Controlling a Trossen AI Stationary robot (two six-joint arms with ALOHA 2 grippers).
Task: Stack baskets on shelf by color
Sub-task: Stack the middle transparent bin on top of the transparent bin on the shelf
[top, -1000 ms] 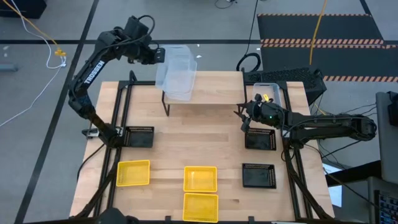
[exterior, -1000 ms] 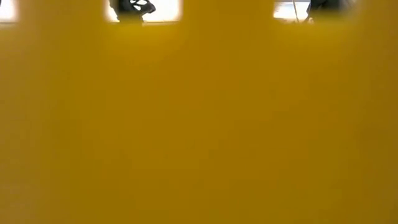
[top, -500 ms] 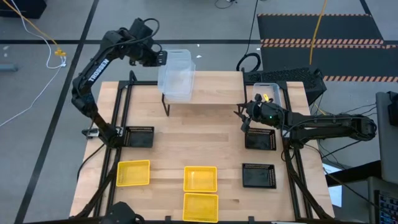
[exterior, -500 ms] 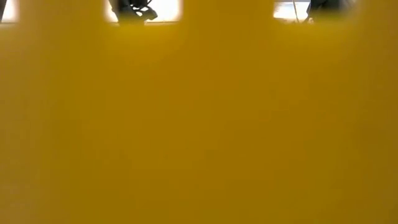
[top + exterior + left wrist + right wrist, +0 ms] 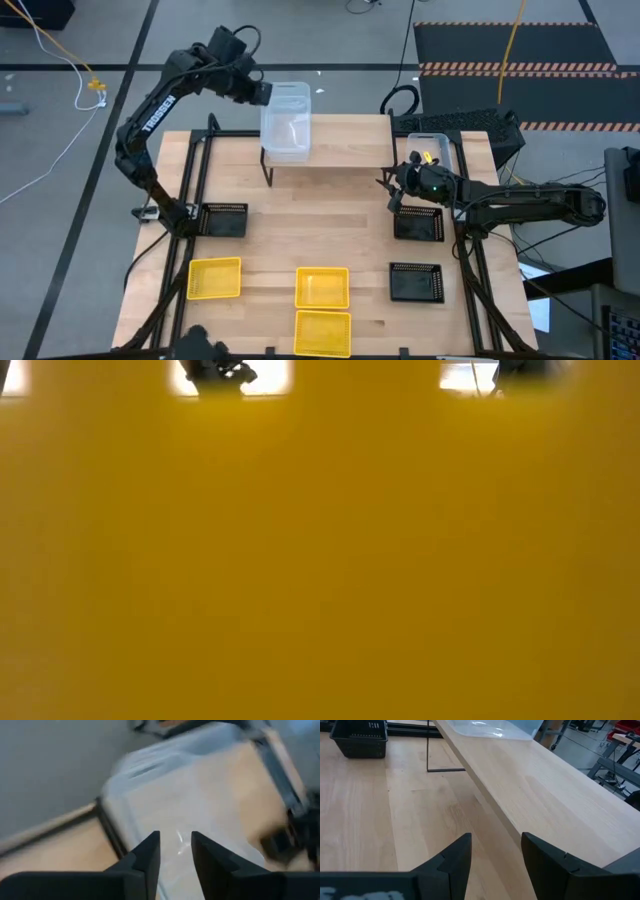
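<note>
A clear basket (image 5: pixel 287 122) sits level on the left end of the shelf (image 5: pixel 350 140); whether it is one or a nested stack, I cannot tell. My left gripper (image 5: pixel 265 95) is at its far left corner, slanting down, with its fingers apart (image 5: pixel 175 835) and clear plastic showing in the gap. My right gripper (image 5: pixel 388 182) hangs open (image 5: pixel 496 837) over the table at the shelf's right end, touching nothing. On the table lie three yellow baskets (image 5: pixel 215 278) (image 5: pixel 322 287) (image 5: pixel 322 332) and three black ones (image 5: pixel 223 219) (image 5: pixel 418 222) (image 5: pixel 415 283). My left gripper comes slanting down from the table's far left, its two fingers (image 5: pixel 150 852) over the clear basket's rim and wall (image 5: pixel 179 842). A gap shows between the fingers. I cannot tell whether they touch the plastic. The basket rests on the shelf by its bottom.
Another clear basket (image 5: pixel 432 148) stands at the table's far right, behind my right arm. A yellow basket wall (image 5: pixel 320 560) fills the low view. The shelf's middle and right parts (image 5: pixel 535 785) are bare wood.
My left gripper has moved a little toward the right with the clear basket. The basket was tilted and skewed over the shelf's left end; now it sits square and level on the plank.
</note>
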